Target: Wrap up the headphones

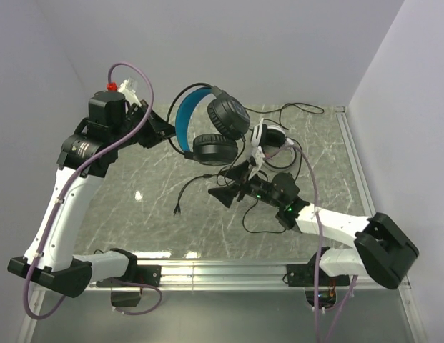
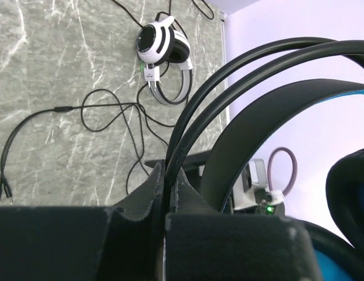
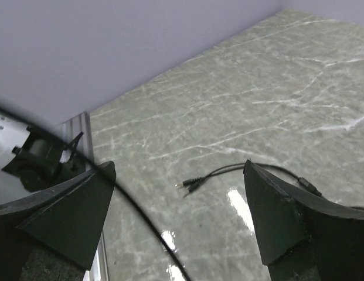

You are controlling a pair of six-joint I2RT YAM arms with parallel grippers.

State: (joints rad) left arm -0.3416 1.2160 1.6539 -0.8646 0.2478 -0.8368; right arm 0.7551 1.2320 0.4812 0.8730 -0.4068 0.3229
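The left jaws are pinched shut on the two thin black hoops of the black headset with the blue headband [image 1: 229,116], holding it above the tabletop [image 1: 136,214], to the left of the white headset [image 1: 268,136]. In the left wrist view the hoops and padded band [image 2: 275,129] take up the right part of the frame, and one ear cup is cut off at the right edge. The right jaws stand wide apart with nothing gripped, on the near side of the white headset. From above, the right arm [image 1: 336,225] and loose loops of wire hide part of that headset. A thin black cable [image 1: 177,209] ends in plugs on the tabletop, near and left of the white headset. Another blurred strand [image 3: 140,216] crosses close to the right wrist camera. The tangle hides which headset each cable belongs to.
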